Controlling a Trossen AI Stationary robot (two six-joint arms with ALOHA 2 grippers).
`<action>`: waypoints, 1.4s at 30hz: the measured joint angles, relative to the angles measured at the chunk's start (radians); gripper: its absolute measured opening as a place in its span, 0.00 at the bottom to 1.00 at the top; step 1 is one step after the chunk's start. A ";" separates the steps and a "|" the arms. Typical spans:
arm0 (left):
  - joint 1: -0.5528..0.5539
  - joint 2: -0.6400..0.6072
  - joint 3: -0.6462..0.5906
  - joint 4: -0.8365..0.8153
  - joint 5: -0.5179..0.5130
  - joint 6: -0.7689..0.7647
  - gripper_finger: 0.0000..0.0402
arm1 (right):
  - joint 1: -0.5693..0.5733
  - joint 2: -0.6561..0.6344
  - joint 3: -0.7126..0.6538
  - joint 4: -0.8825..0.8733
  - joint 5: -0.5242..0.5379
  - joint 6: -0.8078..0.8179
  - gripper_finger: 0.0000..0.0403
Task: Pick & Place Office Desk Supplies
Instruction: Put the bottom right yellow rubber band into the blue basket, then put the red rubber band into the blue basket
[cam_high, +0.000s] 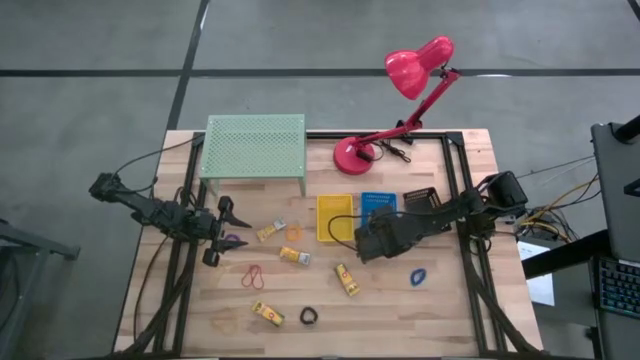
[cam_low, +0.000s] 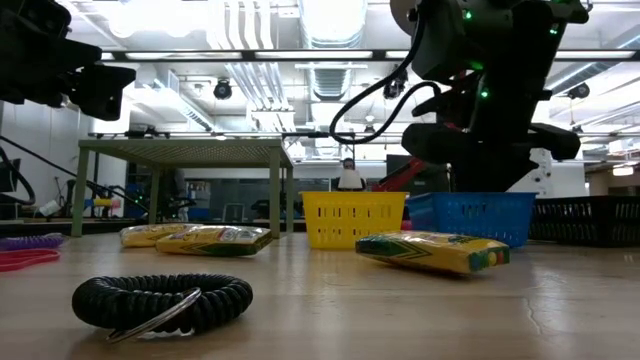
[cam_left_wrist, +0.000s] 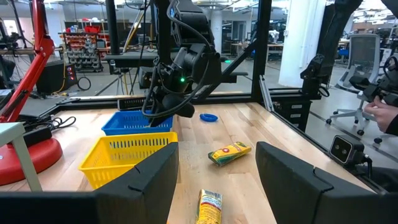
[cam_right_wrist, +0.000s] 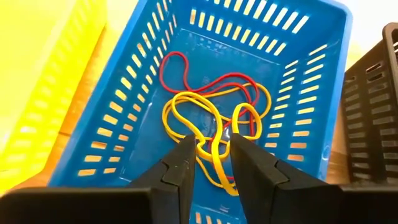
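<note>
The blue basket (cam_right_wrist: 261, 68) walls closely hem the right end effector (cam_right_wrist: 214, 163), with tangled rubber bands (cam_right_wrist: 211, 118) beneath. Bare bench (cam_high: 440, 305) lies open near the front right; scattered packets (cam_high: 347, 280) clutter the middle.

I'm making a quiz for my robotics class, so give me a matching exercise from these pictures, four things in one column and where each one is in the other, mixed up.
Things:
1. rubber bands
2. black coil ring
3. right gripper
4. desk lamp

Places:
A. base at the table's far edge
B. inside the blue basket
C. just above the blue basket's floor
D. lying on bare table near the low camera

Pairs: 1-B, 2-D, 3-C, 4-A
</note>
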 joint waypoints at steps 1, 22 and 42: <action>0.000 0.000 0.000 0.000 0.000 0.000 0.54 | 0.000 0.000 0.000 0.000 0.001 -0.002 0.25; 0.000 0.000 0.000 0.000 0.000 0.000 0.54 | -0.162 -0.141 0.036 -0.025 -0.302 -0.133 0.24; 0.000 0.000 0.000 0.000 0.000 0.000 0.54 | -0.263 -0.138 0.064 -0.022 -0.451 -0.255 0.28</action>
